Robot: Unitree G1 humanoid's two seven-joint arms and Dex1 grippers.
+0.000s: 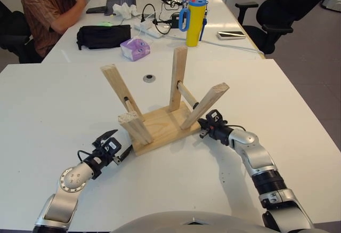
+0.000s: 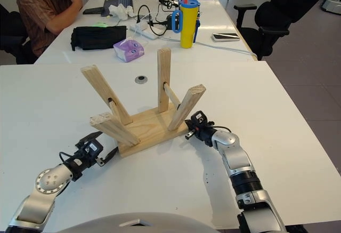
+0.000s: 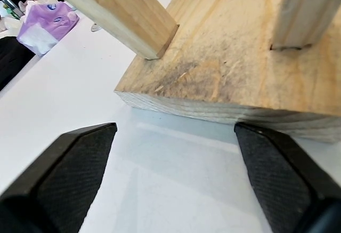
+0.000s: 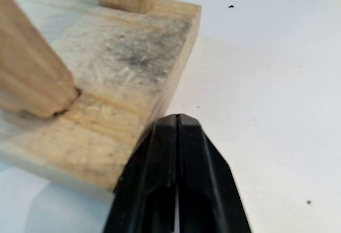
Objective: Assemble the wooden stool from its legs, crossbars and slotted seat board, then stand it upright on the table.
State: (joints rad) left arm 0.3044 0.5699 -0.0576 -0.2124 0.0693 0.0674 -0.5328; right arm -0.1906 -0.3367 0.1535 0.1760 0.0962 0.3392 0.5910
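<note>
White worktop (image 1: pixel 53 99) at mid-frame carries the wooden stool (image 1: pixel 160 127) upside down, with the left pincer (image 1: pixel 120 142) gaping wide off its lower-left corner and the right pincer (image 1: pixel 203 131) pinched closed by its right edge; stiff wood, probably best gripped by a leg (image 1: pixel 178 78).

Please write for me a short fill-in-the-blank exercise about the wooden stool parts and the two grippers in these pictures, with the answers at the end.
1. The square wooden legs point ____ from the flat wooden seat board.
2. The left gripper, near a corner of the board, has its black fingers ____.
3. The right gripper, at the board's edge, has its fingers ____.

Missing words: up; open; shut.
</note>
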